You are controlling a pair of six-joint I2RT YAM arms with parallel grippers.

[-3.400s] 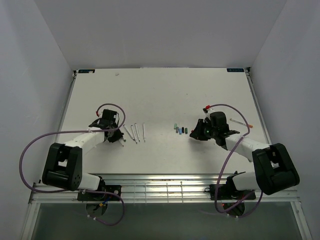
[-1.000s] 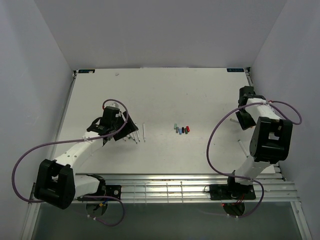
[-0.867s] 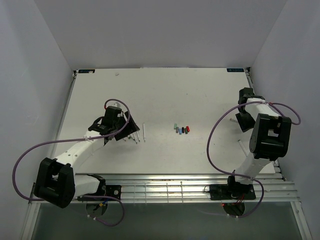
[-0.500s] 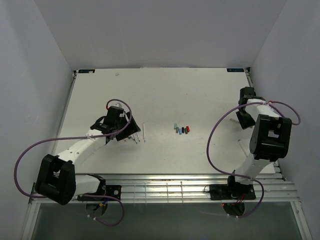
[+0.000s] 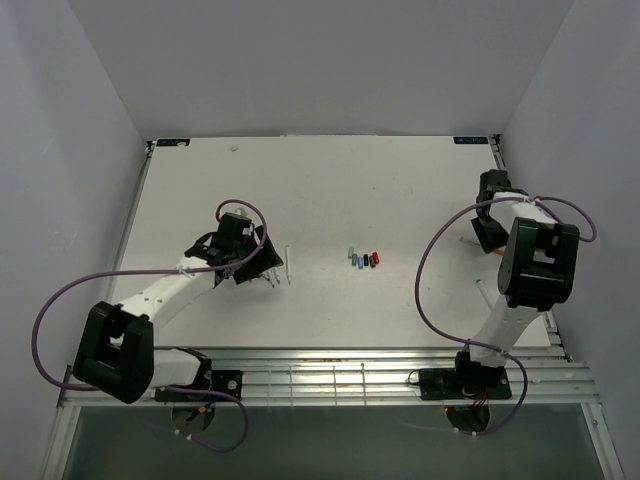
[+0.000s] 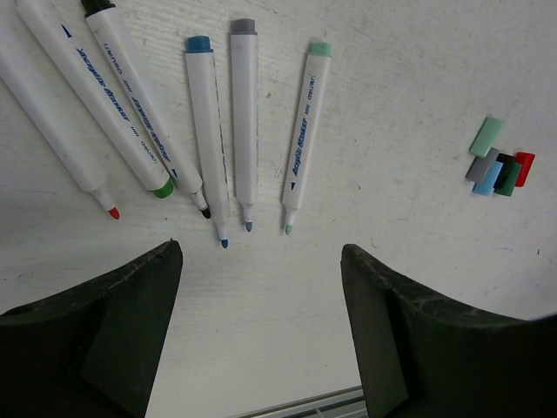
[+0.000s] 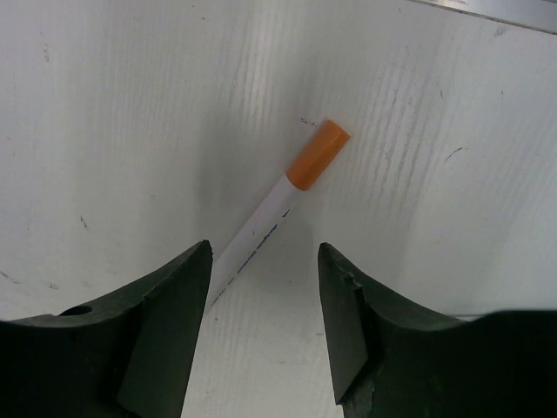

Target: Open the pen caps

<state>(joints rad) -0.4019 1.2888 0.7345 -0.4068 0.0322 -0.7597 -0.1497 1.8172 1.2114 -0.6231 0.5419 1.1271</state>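
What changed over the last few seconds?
Right gripper left the loose caps mid-table and swung to the far right, now open over the orange-capped pen. A red cap now shows in the pile. Left gripper edged right over the uncapped pens, open. Pens unmoved.

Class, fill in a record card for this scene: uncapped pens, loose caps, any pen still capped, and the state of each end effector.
uncapped pens: six white barrels side by side, tips bare
loose caps: one tight cluster apart from those pens; mint, grey, blue and red among them
capped pen: one lying near another white pen, orange cap on
left end effector: open, empty, above the bare tips
right end effector: open, jaws either side of the capped pen's barrel, not closed on it
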